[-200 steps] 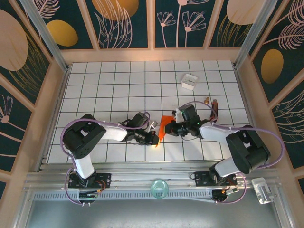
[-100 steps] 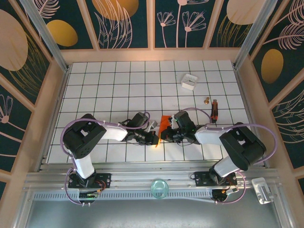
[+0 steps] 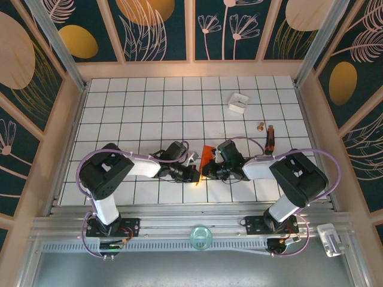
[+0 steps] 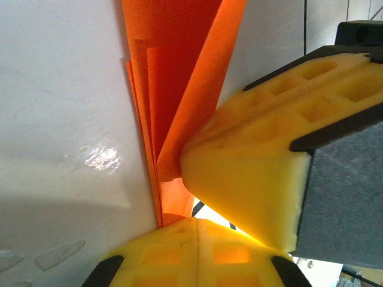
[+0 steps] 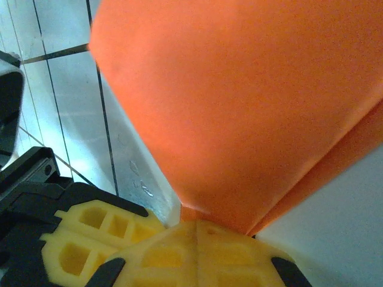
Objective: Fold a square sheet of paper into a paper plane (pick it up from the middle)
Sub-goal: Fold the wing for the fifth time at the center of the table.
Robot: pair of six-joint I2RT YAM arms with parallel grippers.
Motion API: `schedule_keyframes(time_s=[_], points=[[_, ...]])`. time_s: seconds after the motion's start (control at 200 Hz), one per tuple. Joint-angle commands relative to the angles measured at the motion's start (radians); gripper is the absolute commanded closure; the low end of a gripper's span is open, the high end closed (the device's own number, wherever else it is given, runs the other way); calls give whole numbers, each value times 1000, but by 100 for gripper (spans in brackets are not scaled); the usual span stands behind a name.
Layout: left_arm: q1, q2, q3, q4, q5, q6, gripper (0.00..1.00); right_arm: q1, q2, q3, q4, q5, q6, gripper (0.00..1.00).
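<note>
Folded orange paper [image 3: 207, 154] sits near the table's [image 3: 143, 107] front centre, between the two arms. Long axis runs roughly near-to-far: narrow end toward the arm bases, layers fanning wider away. Left gripper [image 3: 193, 174] clamped on the narrow end. Right gripper [image 3: 212, 170] closed on the same end, just beside it.

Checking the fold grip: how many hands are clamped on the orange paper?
2. The left hand grips the paper from the left; the right hand grips it from the right, mid-table.
</note>
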Motion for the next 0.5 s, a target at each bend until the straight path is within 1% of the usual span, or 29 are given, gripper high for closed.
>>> schedule_keyframes(time_s=[0.0, 0.245, 0.495], points=[[-14, 63, -51, -218, -3, 21, 100, 17, 41, 7, -49, 50, -17, 100], [-15, 58, -61, -227, 3, 27, 100, -6, 56, 19, -82, 71, -55, 100], [-15, 64, -80, -248, 9, 54, 100, -57, 65, 42, -125, 70, -107, 100]])
